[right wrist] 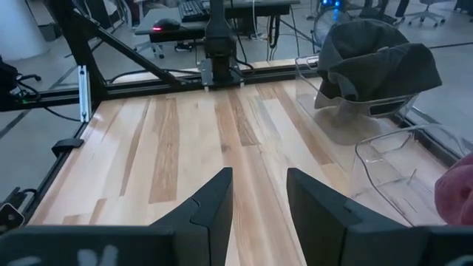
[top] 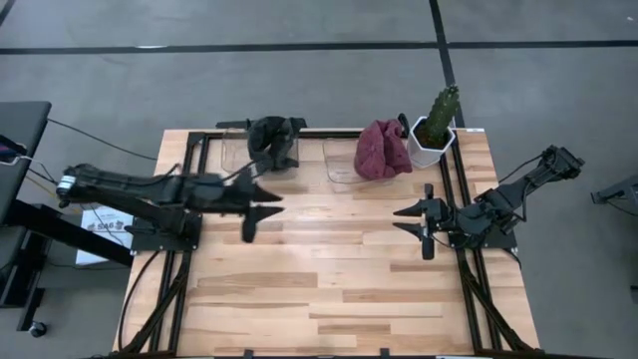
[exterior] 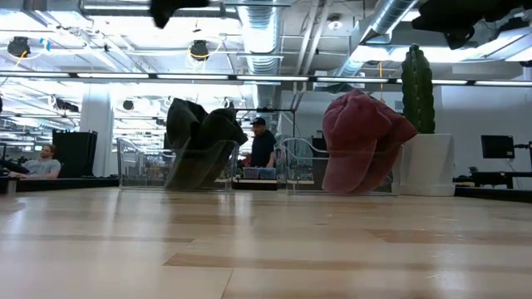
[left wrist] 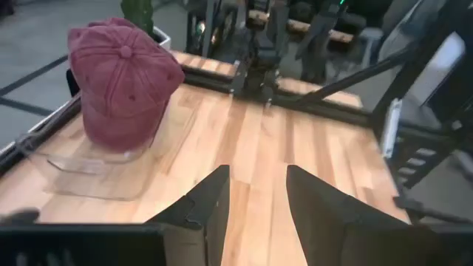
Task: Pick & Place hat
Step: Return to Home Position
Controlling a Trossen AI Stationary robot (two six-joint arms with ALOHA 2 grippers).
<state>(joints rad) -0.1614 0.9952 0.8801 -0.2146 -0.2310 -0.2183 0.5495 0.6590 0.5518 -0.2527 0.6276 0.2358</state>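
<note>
Both caps are placed: the black cap (top: 273, 140) sits in the left bin (top: 231, 152) and the red cap (top: 382, 150) in the right bin (top: 339, 168), beside the potted cactus (top: 442, 108) at the far edge of the surface (top: 329, 269). What's left is parking the arms.

The left gripper (top: 274, 203) hangs over the surface just in front of the left bin, its arm stretched well out from its base. Its fingers are spread apart with nothing between them. The right gripper (top: 399, 219) sits close to its own base on the right side, also spread and empty, so it looks at or near home.

To do this well, I'd keep the left arm high so the fingers stay clear of the bin's rim and don't snag the black cap, which bulges above it. I'd draw the arm straight back toward its base. Keep the retreat smooth and slow, since a bump could tip the light bin. The right arm should need little or no motion
</note>
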